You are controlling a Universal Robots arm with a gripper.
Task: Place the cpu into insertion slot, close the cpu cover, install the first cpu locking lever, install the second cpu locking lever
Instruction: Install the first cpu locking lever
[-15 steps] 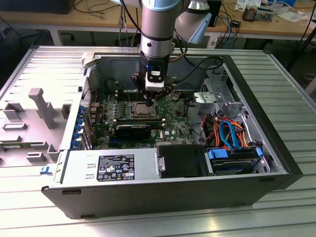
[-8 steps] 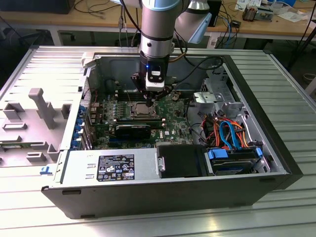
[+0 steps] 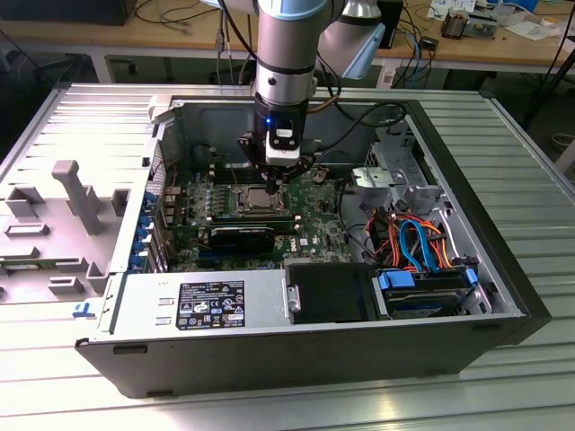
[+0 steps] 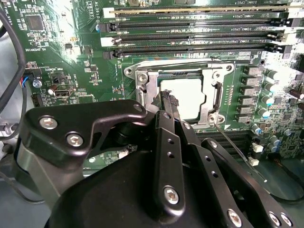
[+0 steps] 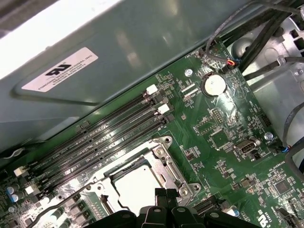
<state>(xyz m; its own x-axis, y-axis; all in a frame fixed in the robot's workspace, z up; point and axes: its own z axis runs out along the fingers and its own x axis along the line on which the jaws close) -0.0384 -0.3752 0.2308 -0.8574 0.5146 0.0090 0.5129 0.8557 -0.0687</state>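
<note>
The cpu lies flat in the insertion slot on the green board, its dull silvery top showing through the window of the cpu cover. The cover lies down around the chip. My gripper is shut, its tips right at the chip's edge beside the cover frame, with nothing visibly between them. A thin wire locking lever runs out slanting from the slot's corner. In the first wrist view the gripper is at the edge of the cpu. In the exterior view the gripper hangs over the slot.
Long black memory slots run beside the socket. A black heatsink block sits in front of it. The case wall rises behind the board. Cables, a power supply and a drive bay crowd the case's near side.
</note>
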